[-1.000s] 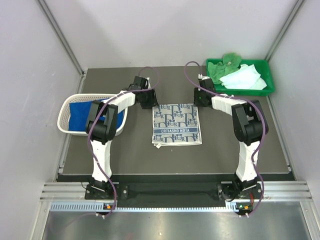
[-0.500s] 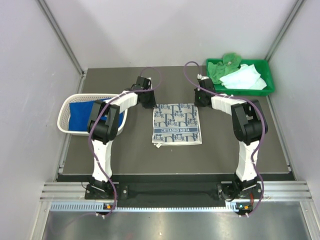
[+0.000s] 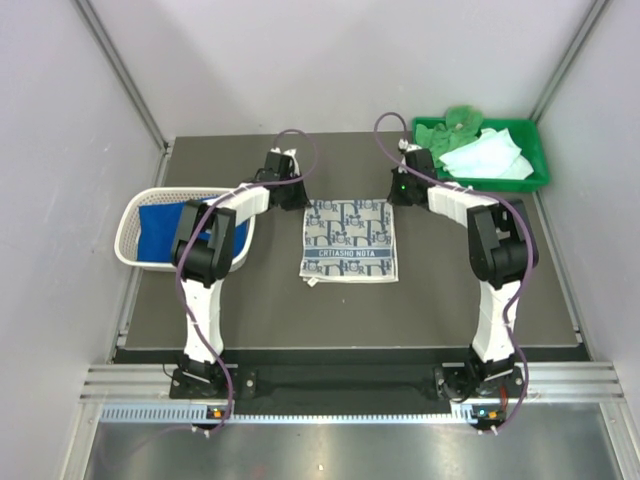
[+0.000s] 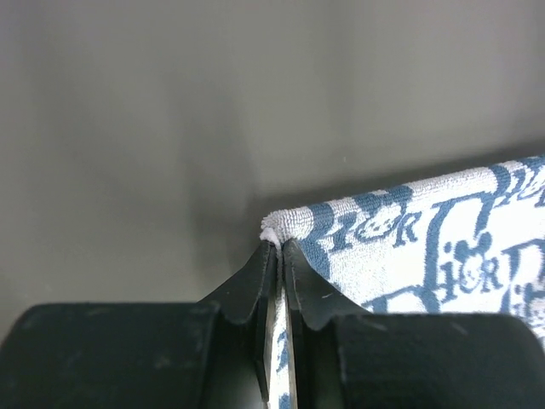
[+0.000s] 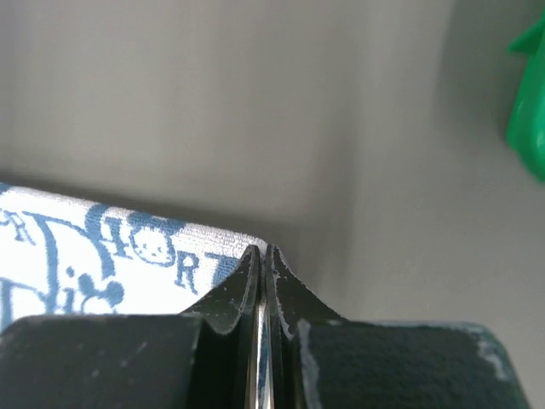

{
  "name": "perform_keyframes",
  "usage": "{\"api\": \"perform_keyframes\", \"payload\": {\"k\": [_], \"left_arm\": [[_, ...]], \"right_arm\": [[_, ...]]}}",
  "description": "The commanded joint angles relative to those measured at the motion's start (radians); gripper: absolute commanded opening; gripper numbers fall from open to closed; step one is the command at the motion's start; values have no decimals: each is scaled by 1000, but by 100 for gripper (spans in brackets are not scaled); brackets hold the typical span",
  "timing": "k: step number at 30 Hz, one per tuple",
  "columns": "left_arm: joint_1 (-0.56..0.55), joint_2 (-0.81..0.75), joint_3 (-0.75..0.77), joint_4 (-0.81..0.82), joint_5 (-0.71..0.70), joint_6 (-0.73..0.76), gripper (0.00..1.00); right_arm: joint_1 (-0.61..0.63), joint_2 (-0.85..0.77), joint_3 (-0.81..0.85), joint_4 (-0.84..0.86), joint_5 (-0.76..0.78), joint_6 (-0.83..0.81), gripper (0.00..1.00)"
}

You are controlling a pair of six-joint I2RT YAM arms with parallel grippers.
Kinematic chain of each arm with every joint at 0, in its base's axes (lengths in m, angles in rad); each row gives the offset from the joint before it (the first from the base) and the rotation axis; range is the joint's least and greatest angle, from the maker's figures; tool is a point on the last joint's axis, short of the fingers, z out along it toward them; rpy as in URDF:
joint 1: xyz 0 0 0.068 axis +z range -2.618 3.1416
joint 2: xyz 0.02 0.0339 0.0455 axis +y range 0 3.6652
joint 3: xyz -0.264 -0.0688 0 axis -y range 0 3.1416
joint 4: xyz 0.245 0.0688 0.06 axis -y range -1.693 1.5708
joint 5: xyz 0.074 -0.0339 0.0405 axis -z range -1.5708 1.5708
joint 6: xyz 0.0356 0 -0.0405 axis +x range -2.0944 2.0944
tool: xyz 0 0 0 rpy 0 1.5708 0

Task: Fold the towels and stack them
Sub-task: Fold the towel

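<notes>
A white towel with a blue-grey pattern [image 3: 349,239] lies spread in the middle of the table. My left gripper [image 3: 296,200] is shut on its far left corner, and the wrist view shows the cloth [image 4: 409,247] pinched between the fingers [image 4: 255,281]. My right gripper [image 3: 399,197] is shut on the far right corner of the patterned towel [image 5: 111,256]. A royal blue towel [image 3: 160,225] sits in the white basket [image 3: 130,240] on the left. A bright green towel [image 3: 450,125] and a pale mint-white towel [image 3: 487,157] lie in the green tray [image 3: 535,165].
The white lattice basket stands at the table's left edge, beside the left arm. The green tray is at the far right corner, and its edge [image 5: 528,119] shows in the right wrist view. Grey walls close the table in at the back and both sides.
Both grippers have closed on the far corners of the patterned towel. The towel's far edge has been drawn a little away from the arm bases and leftward.
</notes>
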Motion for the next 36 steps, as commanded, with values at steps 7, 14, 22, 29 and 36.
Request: {"api": "perform_keyframes", "payload": {"k": [7,14,22,29,36], "left_arm": [[59,-2,21,169,108,-15,20],[70,24,21,242,139,-55,18],[70,75,70,213,137,-76,36],[70,61,75,135,19,-71,36],[64,59,110,55,-41,-44,37]], "right_arm": [[-24,25,115,50,-73,-7,0],[-24,27,117,71,-77,-13,0],[-24,42,132,59,-76,-18,0],[-24,34,125,38,-10,-22,19],[-21,56,138,21,32,-36,29]]}}
